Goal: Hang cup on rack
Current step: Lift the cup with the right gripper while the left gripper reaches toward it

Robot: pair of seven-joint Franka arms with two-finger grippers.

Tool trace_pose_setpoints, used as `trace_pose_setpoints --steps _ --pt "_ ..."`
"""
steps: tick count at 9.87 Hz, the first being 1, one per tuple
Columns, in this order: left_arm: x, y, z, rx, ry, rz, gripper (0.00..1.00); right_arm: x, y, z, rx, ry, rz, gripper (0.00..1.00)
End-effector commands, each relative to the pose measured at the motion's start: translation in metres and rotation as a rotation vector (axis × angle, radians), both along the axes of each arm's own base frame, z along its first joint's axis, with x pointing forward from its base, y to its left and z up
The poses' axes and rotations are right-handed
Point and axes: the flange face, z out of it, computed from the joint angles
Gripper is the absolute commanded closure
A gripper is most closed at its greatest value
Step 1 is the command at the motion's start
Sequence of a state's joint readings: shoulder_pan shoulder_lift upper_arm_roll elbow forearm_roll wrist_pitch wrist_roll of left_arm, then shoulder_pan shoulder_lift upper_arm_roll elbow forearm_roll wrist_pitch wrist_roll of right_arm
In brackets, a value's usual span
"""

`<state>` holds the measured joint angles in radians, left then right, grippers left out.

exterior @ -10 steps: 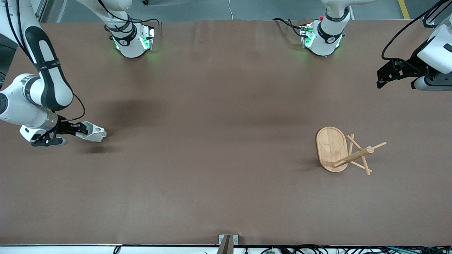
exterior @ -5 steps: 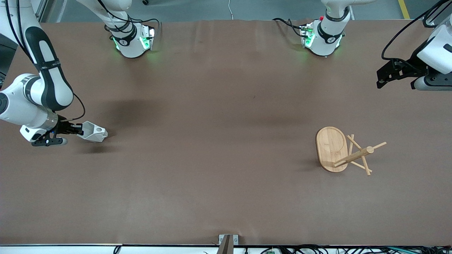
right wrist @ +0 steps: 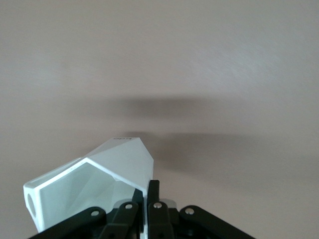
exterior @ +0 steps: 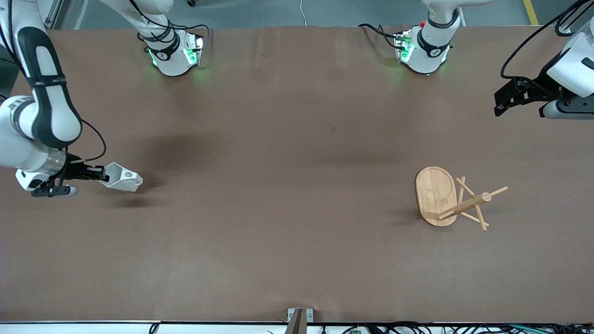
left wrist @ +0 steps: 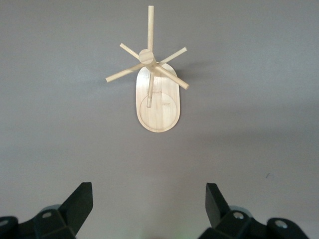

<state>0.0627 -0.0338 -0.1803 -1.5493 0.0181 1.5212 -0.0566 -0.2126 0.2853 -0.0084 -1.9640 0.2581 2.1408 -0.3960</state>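
Note:
The white faceted cup [exterior: 121, 176] hangs on its side low over the table at the right arm's end, its shadow on the brown surface under it. My right gripper [exterior: 103, 176] is shut on the cup's rim wall, one finger inside the mouth and one outside. The right wrist view shows the cup [right wrist: 99, 184] with the right gripper [right wrist: 148, 191] pinching that wall. The bamboo rack [exterior: 435, 195] stands toward the left arm's end. My left gripper [exterior: 499, 103] waits open and empty above that end, and its wrist view shows the rack [left wrist: 157, 99] past the left gripper [left wrist: 149, 201].
Both arm bases [exterior: 174, 53] [exterior: 424, 51] stand along the table's edge farthest from the front camera. A metal bracket [exterior: 299, 317] sits at the table's nearest edge. Brown table surface [exterior: 278, 185] stretches between the cup and the rack.
My right gripper has shut on the cup's rim wall. The right wrist has shifted a little toward its end of the table, tipping the cup slightly. The left arm has not moved.

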Motion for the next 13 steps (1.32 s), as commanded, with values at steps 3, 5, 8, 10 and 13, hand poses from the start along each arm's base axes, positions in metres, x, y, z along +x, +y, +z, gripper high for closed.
trace_pose_setpoints --steps 3,5,8,10,13 --pt "0.004 -0.004 -0.013 -0.005 0.042 -0.022 0.00 0.035 0.090 0.090 0.147 -0.039 -0.073 1.00" --pt "0.006 -0.035 -0.024 -0.013 0.063 -0.084 0.00 0.048 0.158 0.129 0.256 -0.026 -0.152 1.00" --pt "-0.019 -0.141 -0.030 -0.096 0.090 -0.286 0.00 0.045 0.255 0.152 0.434 0.027 -0.199 1.00" --pt "-0.043 -0.208 -0.026 -0.135 0.040 -0.466 0.00 0.035 0.307 0.160 0.600 0.076 -0.199 1.00" --pt "-0.076 -0.290 -0.029 -0.186 -0.037 -0.793 0.00 0.013 0.379 0.165 0.725 0.136 -0.143 1.00"
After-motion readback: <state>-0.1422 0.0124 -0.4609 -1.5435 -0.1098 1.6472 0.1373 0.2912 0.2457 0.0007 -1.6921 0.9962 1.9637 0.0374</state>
